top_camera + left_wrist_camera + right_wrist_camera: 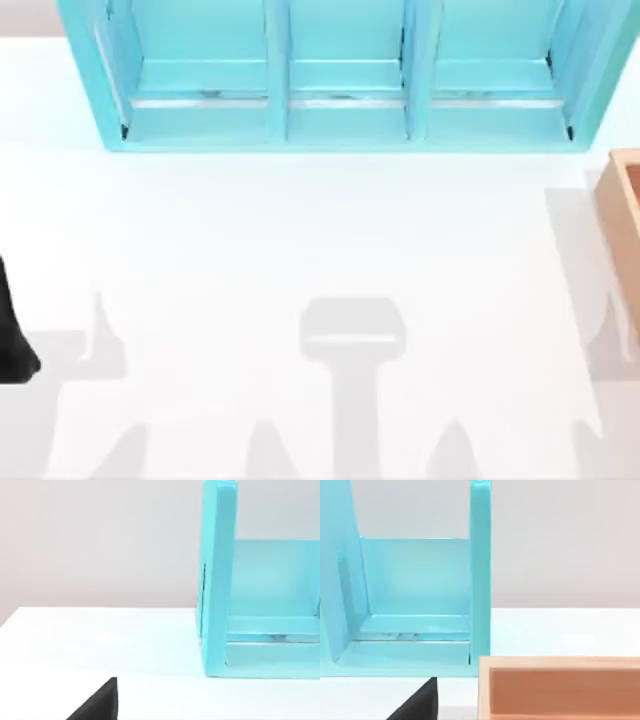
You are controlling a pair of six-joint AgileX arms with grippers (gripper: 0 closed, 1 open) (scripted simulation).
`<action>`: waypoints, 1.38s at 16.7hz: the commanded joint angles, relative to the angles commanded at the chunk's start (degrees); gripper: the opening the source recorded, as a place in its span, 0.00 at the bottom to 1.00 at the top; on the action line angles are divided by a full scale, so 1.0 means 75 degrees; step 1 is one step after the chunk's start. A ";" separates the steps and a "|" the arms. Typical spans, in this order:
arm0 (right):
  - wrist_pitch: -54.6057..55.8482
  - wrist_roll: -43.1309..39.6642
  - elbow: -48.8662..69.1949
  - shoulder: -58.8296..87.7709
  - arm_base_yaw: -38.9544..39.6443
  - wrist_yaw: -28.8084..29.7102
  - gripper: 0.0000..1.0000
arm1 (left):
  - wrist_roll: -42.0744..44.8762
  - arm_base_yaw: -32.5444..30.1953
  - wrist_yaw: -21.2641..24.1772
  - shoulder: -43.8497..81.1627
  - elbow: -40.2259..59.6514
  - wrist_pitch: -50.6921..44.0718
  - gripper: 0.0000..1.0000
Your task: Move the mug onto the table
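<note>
The mug is out of view. The table (300, 230) is a wide plain white surface that spreads across the top view. My left arm (14, 335) is a black shape at the table's far left edge, well in front of the shelf unit. A black wedge of my left gripper (97, 704) shows in the left wrist view, low over the white table (100, 640). A like black wedge of my right gripper (417, 702) shows in the right wrist view, beside the wooden box.
A turquoise shelf unit (340, 85) with three open compartments stands along the table's back edge; its compartments look bare (270, 605) (415, 590). A tan wooden box (622, 205) (560, 687) sits at the right edge. Grey shadows lie across the table's front.
</note>
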 joint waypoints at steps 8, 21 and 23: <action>-0.1659 -0.0684 0.1629 0.1724 -0.0684 -0.0003 1.00 | 0.0000 0.0000 0.0000 0.0000 0.0000 0.0000 1.00; -0.8694 -0.3264 0.7802 0.9911 -0.3317 0.0008 1.00 | 0.0000 0.0000 0.0000 0.0000 0.0000 0.0000 1.00; -0.9304 -0.3502 0.8406 1.0629 -0.3563 0.0008 1.00 | 0.0000 0.0000 0.0000 0.0000 0.0000 0.0000 1.00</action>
